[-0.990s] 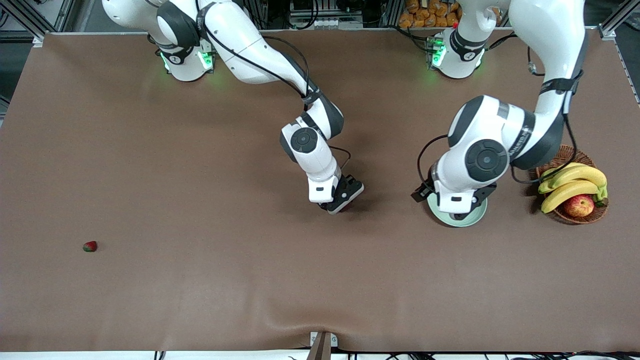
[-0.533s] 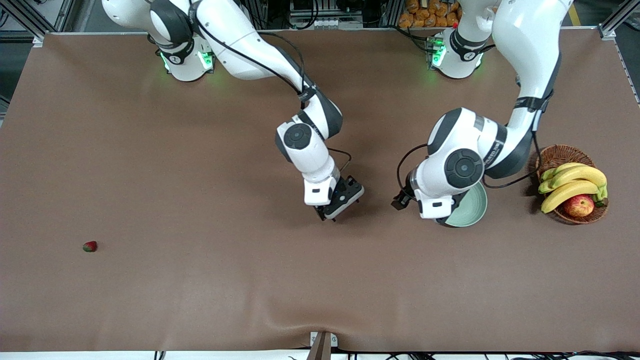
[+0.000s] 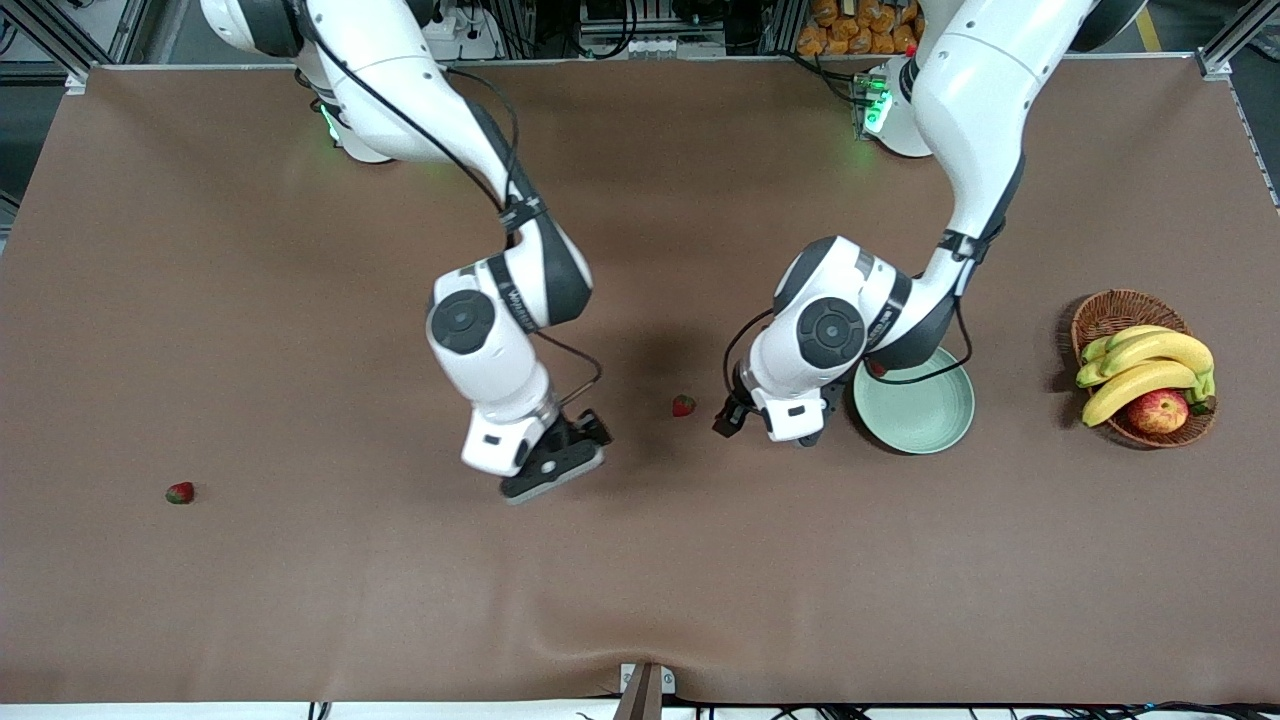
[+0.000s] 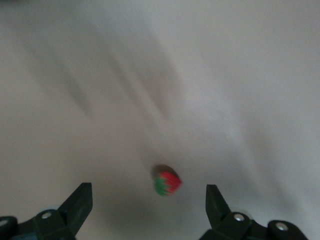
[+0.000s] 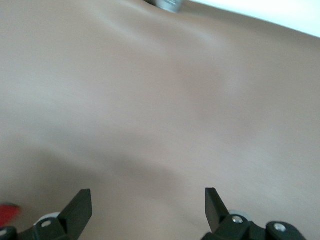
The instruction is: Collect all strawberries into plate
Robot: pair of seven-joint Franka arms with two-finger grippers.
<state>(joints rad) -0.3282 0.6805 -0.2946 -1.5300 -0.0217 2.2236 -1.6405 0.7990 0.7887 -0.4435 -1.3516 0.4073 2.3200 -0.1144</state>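
Observation:
One strawberry (image 3: pixel 683 405) lies on the brown table between the two hands. It also shows as the strawberry (image 4: pixel 167 181) just ahead of my open left gripper (image 4: pixel 148 200), in line with the gap between its fingers. In the front view the left gripper (image 3: pixel 775 425) hangs low between that berry and the mint-green plate (image 3: pixel 925 415). A red speck (image 3: pixel 876 368) shows at the plate's rim under the left arm. A second strawberry (image 3: pixel 180 492) lies near the right arm's end of the table. My right gripper (image 3: pixel 552 468) is open and empty over bare table, as the right gripper (image 5: pixel 148 202) confirms.
A wicker basket (image 3: pixel 1125 305) with bananas (image 3: pixel 1145 365) and an apple (image 3: pixel 1158 410) stands at the left arm's end, beside the plate. The table's front edge (image 5: pixel 260 20) shows in the right wrist view.
The right gripper opened, left the middle strawberry on the table and swung toward the right arm's end. The left arm moved off the plate toward that strawberry.

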